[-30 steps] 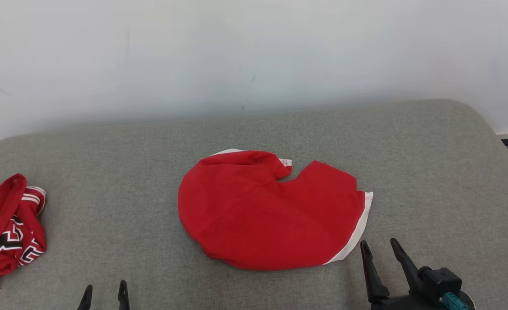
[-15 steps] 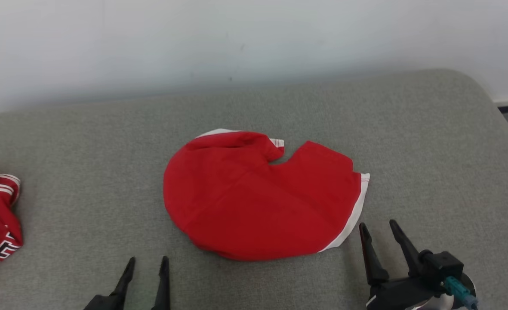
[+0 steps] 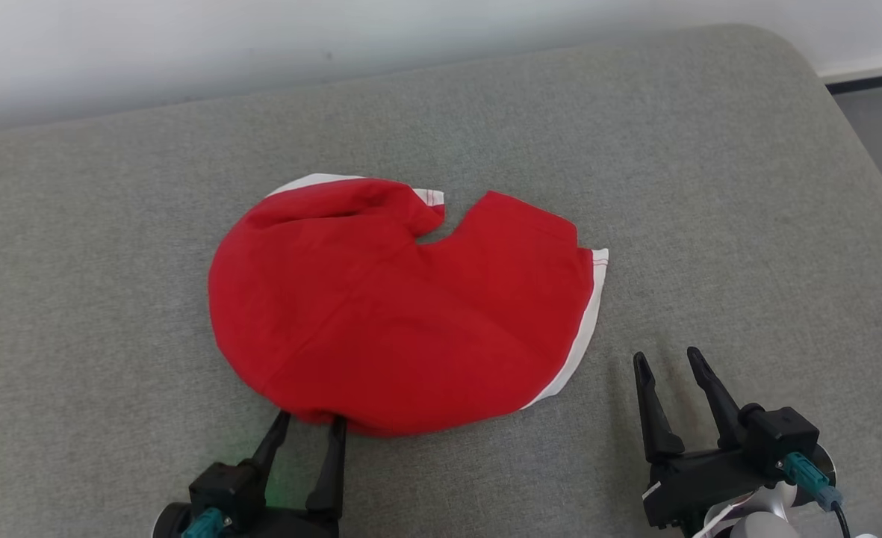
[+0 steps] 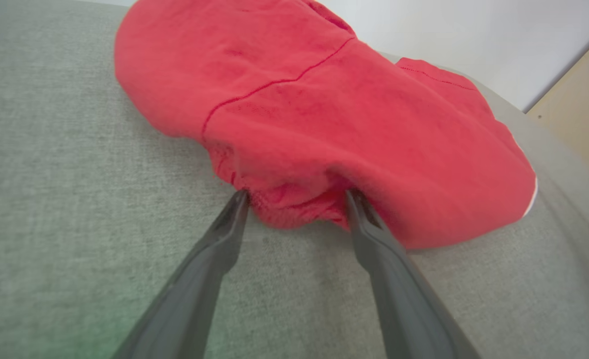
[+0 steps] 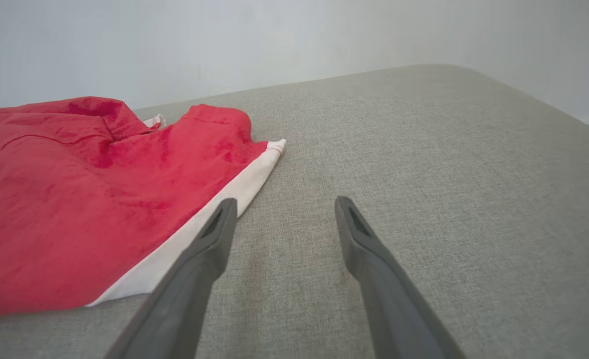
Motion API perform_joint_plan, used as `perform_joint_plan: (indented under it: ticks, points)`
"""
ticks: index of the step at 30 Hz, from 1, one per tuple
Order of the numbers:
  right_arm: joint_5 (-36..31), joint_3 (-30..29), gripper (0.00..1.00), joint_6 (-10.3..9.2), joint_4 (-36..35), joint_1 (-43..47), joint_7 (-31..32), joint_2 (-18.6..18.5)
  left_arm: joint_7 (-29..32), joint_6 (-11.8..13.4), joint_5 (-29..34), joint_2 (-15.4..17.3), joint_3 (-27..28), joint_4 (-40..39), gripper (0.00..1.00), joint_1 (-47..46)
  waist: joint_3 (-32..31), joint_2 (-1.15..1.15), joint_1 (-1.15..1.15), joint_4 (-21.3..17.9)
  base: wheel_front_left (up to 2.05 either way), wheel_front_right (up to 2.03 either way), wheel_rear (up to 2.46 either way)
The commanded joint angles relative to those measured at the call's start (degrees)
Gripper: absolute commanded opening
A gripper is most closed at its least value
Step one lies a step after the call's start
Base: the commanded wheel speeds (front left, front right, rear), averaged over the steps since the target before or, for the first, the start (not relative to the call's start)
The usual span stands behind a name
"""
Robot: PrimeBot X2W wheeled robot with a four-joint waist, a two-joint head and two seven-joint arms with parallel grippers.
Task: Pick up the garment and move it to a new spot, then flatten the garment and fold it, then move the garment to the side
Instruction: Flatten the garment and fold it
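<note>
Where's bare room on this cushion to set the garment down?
Bare cushion right of the garment past the right end effector, left of it, and behind it toward the wall. Crowded at its near edge, by the left end effector.
</note>
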Motion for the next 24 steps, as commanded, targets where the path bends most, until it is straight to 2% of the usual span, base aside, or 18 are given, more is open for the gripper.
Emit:
perform_joint_plan:
  ticks: [1, 2, 3, 4, 11, 19, 24]
  points:
    - [0.3, 0.0, 1.0, -0.14, -0.1, -0.3, 0.0, 0.3, -0.2, 0.0, 0.2, 0.2, 0.2, -0.3, 1.0, -0.7, 1.1, -0.01, -0.01, -1.1, 0.0, 0.0, 0.0]
    - [0.2, -0.1, 1.0, -0.14, -0.1, -0.4, 0.0, 0.4, -0.2, 0.0, 0.5, 0.2, 0.2, -0.8, 0.72, -0.9, 1.1, -0.01, -0.01, -1.1, 0.0, 0.0, 0.0]
    - [0.2, -0.2, 1.0, -0.14, 0.1, -0.5, 0.0, 0.4, -0.2, -0.1, 0.9, 0.1, 0.0, -1.1, 0.32, -0.8, 1.0, -0.01, -0.01, -0.9, 0.0, 0.0, 0.0]
    - [0.3, -0.2, 1.0, -0.14, 0.2, -0.6, 0.0, 0.4, -0.2, -0.1, 1.6, 0.1, -0.2, -1.5, 0.0, -0.8, 0.8, -0.01, -0.01, -0.8, 0.0, 0.0, 0.0]
    - [0.6, -0.7, 1.0, -0.14, 0.8, 0.5, 0.0, 1.3, -0.2, -0.1, 5.6, 0.2, -1.7, -12.0, 0.0, 0.6, -2.1, -0.01, -0.01, 2.0, 0.0, 0.0, 0.0]
    - [0.9, -0.6, 1.0, -0.14, 1.9, 2.1, 0.0, 2.7, -0.2, 0.0, 8.9, 1.2, 2.0, -23.3, 0.0, 3.1, -6.2, -0.01, -0.01, 5.8, 0.0, 0.0, 0.0]
    - [1.1, -0.2, 1.0, -0.14, 1.7, 1.8, 0.0, 3.3, -0.2, 0.0, 10.7, 2.4, 5.1, -20.0, 0.0, 4.4, -5.5, -0.01, -0.01, 6.2, 0.0, 0.0, 0.0]
